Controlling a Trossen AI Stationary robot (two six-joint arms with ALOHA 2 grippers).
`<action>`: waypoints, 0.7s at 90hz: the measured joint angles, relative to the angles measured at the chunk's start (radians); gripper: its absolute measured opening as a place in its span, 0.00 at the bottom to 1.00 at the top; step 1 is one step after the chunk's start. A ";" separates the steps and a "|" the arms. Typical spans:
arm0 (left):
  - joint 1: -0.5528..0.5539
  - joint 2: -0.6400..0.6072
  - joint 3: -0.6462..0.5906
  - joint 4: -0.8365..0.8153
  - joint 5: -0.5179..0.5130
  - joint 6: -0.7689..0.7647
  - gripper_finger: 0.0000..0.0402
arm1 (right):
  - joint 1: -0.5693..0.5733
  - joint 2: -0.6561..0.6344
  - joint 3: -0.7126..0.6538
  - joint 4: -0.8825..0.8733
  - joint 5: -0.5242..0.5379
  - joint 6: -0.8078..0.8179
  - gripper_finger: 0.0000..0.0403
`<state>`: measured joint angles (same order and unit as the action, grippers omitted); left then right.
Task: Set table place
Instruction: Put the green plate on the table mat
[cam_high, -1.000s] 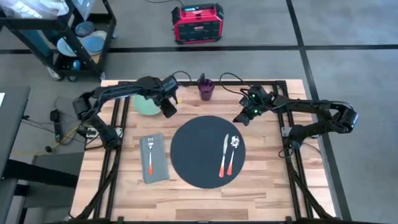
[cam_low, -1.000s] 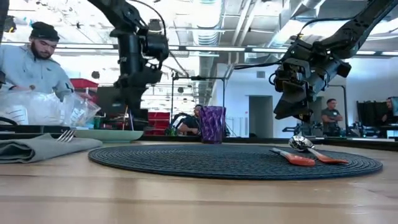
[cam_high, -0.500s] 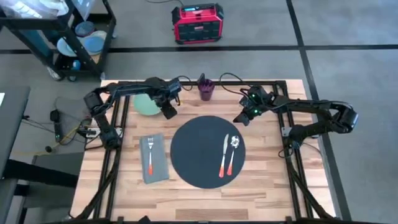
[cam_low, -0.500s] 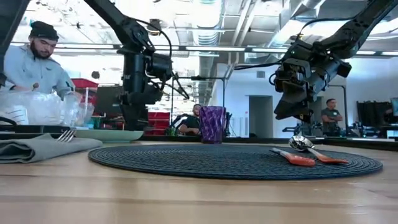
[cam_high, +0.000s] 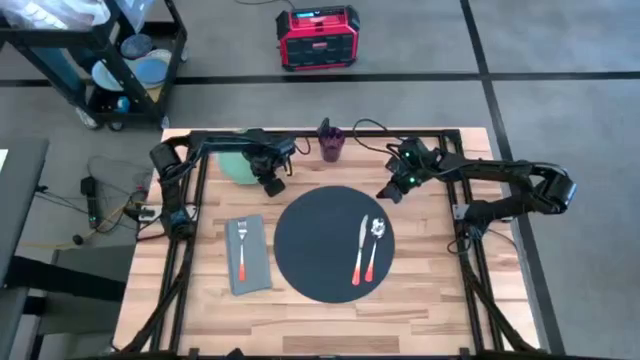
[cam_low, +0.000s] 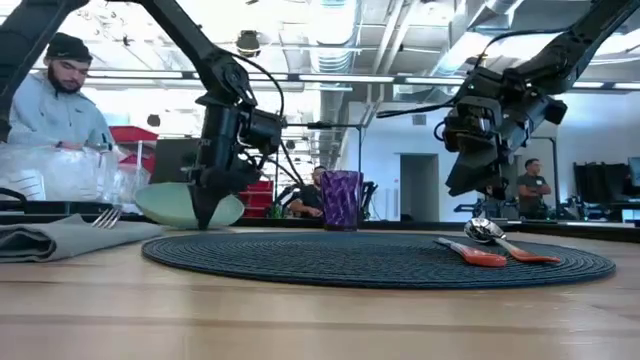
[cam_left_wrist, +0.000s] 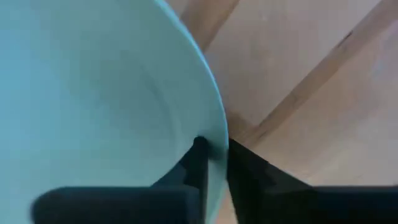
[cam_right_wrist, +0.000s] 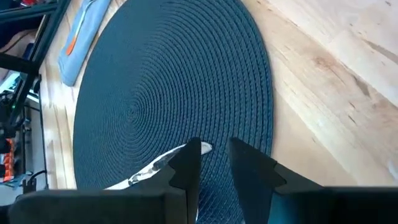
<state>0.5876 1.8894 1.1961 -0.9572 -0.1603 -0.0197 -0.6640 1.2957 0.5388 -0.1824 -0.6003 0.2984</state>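
Observation:
The round dark grey mat (cam_high: 320, 245) lies mid-table on the plank table (cam_high: 430, 290). A pale green plate (cam_high: 236, 165) sits at the far left, tipped up in the low view (cam_low: 165, 205). My left gripper (cam_high: 268, 183) is shut on its rim. My right gripper (cam_high: 388, 192) hangs slightly open above the table, past the mat's far right edge, holding nothing; it also shows in the low view (cam_low: 470, 185). My left gripper pinches the plate's rim (cam_left_wrist: 214, 140) between its two fingers, on the side facing the mat. The fingers point down at it from above. The plate stands tilted, its lower part near the table top (cam_low: 190, 224).
An orange-handled knife (cam_high: 360, 250) and spoon (cam_high: 375, 245) lie on the mat's right part. A grey napkin (cam_high: 250, 268) with a fork lies left of the mat. A purple cup (cam_high: 331, 143) stands at the far edge. People show beyond the table.
My left gripper has come down from above the plate to table height and taken hold of the plate's rim. The plate, flat a second ago, now stands tipped up. My right gripper has kept still.

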 joint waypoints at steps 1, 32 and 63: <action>-0.002 -0.002 0.002 -0.002 -0.002 0.000 0.03 | 0.000 0.000 0.000 0.000 0.000 0.000 0.18; -0.088 -0.083 0.160 -0.148 -0.028 -0.019 0.00 | -0.002 0.000 0.000 -0.001 0.031 0.008 0.17; -0.374 -0.129 0.366 -0.238 -0.032 -0.170 0.00 | -0.123 0.000 0.000 -0.106 0.027 -0.077 0.17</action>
<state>0.2137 1.7603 1.5622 -1.1949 -0.1927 -0.1900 -0.7866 1.2957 0.5388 -0.2882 -0.5735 0.2212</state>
